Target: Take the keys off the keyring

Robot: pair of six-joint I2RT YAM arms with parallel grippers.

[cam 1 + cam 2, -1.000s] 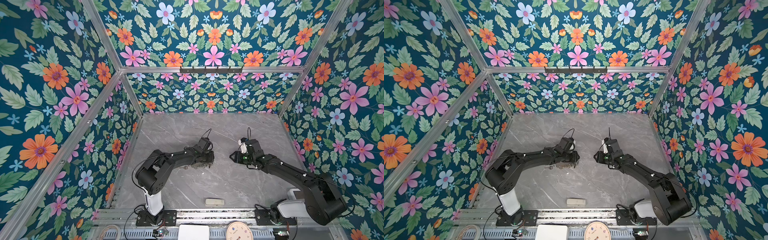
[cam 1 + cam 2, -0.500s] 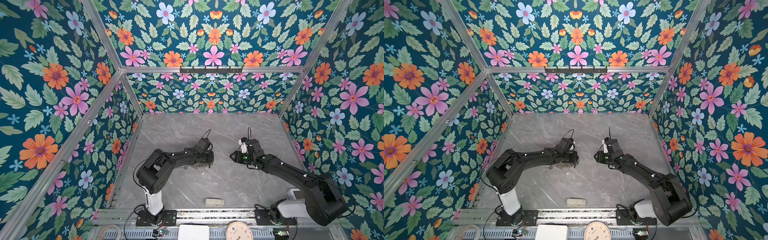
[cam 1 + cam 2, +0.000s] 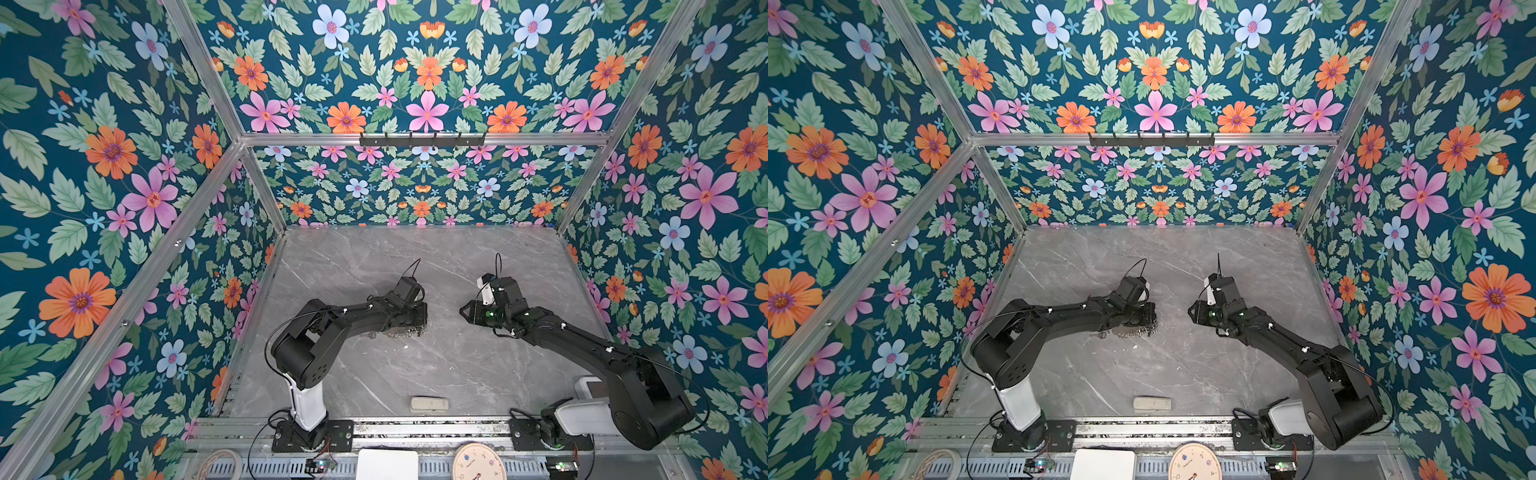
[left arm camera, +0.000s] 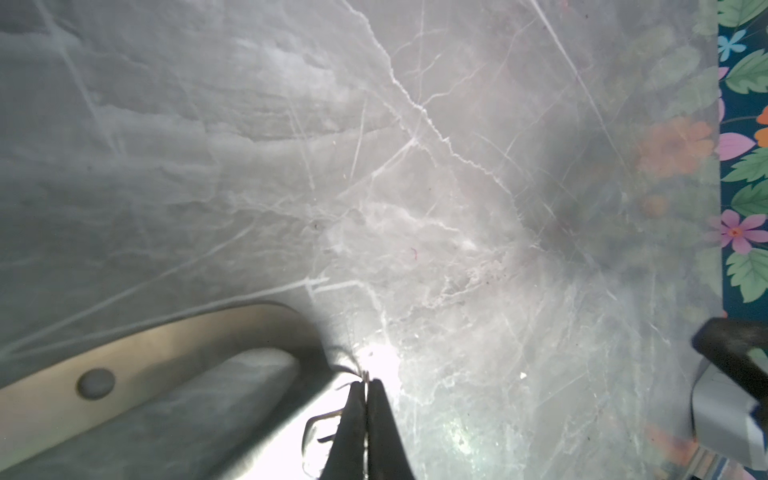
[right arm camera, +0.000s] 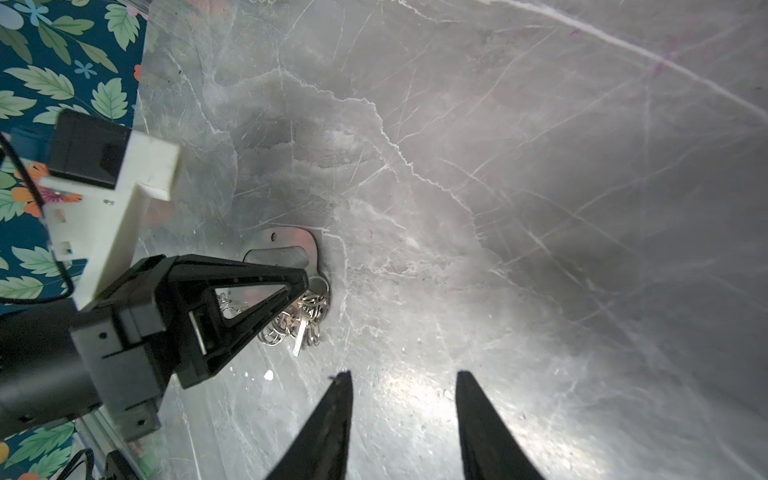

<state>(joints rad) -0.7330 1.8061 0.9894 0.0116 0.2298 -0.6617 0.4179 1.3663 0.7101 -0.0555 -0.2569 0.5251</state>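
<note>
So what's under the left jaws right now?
Showing: the flat grey metal loop, a silver ring-and-chain bundle and one dull-silver key. Any second key is covered.

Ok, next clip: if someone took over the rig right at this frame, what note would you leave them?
Left end effector: shut, pinching a thin wire loop of the keyring, which lies on the table.
Right end effector: open, empty, short of the bunch.
Keys: in the bunch beside the left end effector, seemingly on their ring.
Done: a grip on the ring only.
To do: work the keys off.
</note>
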